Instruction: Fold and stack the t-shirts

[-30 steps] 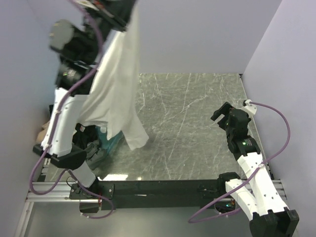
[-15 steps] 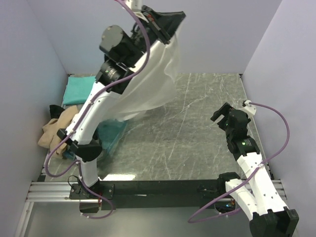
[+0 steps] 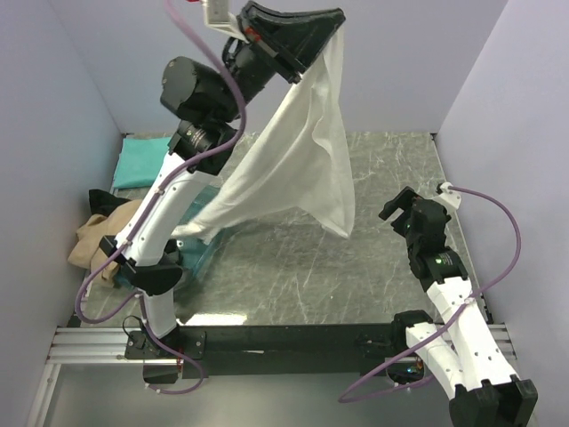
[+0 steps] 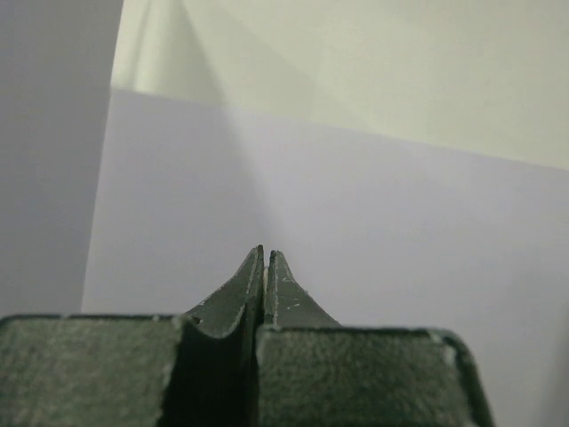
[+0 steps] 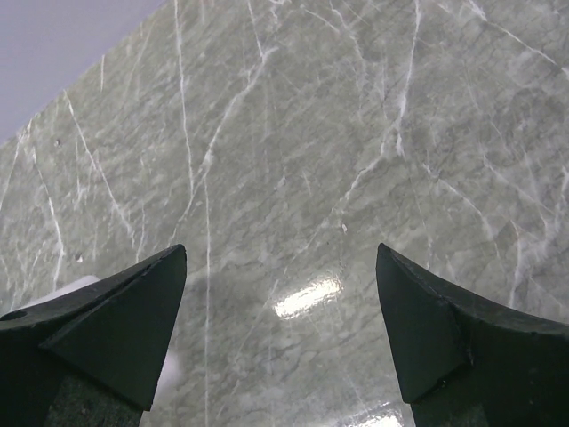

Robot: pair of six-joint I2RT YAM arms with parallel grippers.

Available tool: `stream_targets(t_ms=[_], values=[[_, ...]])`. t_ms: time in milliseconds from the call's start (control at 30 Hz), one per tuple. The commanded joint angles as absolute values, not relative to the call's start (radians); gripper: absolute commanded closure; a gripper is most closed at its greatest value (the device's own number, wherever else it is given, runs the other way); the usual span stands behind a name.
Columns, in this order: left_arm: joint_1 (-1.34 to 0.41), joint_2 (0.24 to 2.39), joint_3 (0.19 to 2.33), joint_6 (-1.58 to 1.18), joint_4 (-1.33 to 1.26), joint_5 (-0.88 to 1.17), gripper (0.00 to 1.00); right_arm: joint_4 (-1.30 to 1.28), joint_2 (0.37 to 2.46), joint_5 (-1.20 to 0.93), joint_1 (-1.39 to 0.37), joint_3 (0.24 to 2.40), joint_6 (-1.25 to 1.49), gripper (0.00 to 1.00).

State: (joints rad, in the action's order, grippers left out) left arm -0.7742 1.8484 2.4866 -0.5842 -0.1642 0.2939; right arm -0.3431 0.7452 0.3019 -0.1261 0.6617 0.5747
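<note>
Holding the white t-shirt [image 3: 302,165] pinched in its tips, your L gripper [image 3: 327,20] hangs high at far middle w/ the cloth draping down over the table [image 3: 373,267], while your R gripper [image 3: 402,206] sits w/ fingers apart at near right.

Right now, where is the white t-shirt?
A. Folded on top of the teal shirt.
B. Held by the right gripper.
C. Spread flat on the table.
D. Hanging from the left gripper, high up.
D: the white t-shirt hangs from the shut left gripper, high above the table; the right gripper is open and empty.
</note>
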Motion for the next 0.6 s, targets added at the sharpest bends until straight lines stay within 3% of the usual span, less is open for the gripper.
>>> stream_targets(t_ms=[0,200,333,567], values=[[-0.782,1.809,2.487,-0.692,-0.409,0.353,0.99,-0.307,0.736,0.302,-0.123,0.66,0.566,0.07],[-0.807,1.85,2.533,-0.695,-0.427,0.391,0.99,-0.305,0.735,0.307,-0.123,0.658,0.568,0.07],[-0.807,1.766,2.36,-0.631,-0.443,0.29,0.99,-0.307,0.726,0.311,-0.123,0.658,0.571,0.07],[-0.79,1.683,2.073,-0.548,-0.25,0.077,0.99,-0.307,0.718,0.308,-0.123,0.652,0.574,0.07]])
